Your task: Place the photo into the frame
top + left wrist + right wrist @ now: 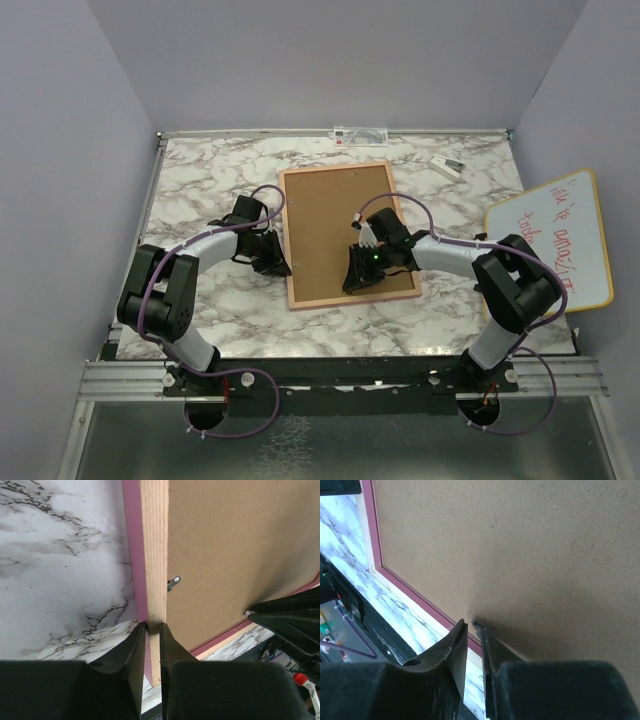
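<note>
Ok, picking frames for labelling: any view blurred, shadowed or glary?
Top external: evenly lit, sharp, soft shadows on the table. Left wrist: frame rim crisp, the fingers nearest the lens dark and soft. Right wrist: backing board sharp, faint shadow at the fingertips. No strong glare.

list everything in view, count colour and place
frame: one, pink and light wood, face down mid-table
backing board: one, brown, in the frame's back
metal clip: one, silver, by frame's left rim
whiteboard: one, white, red writing, right table edge
small white item: one, far right
table: one, white-grey marble
left arm, right arm: two, black and white, near edge
left gripper: black, shut on frame's left rim
right gripper: black, at backing near frame's near rim
</note>
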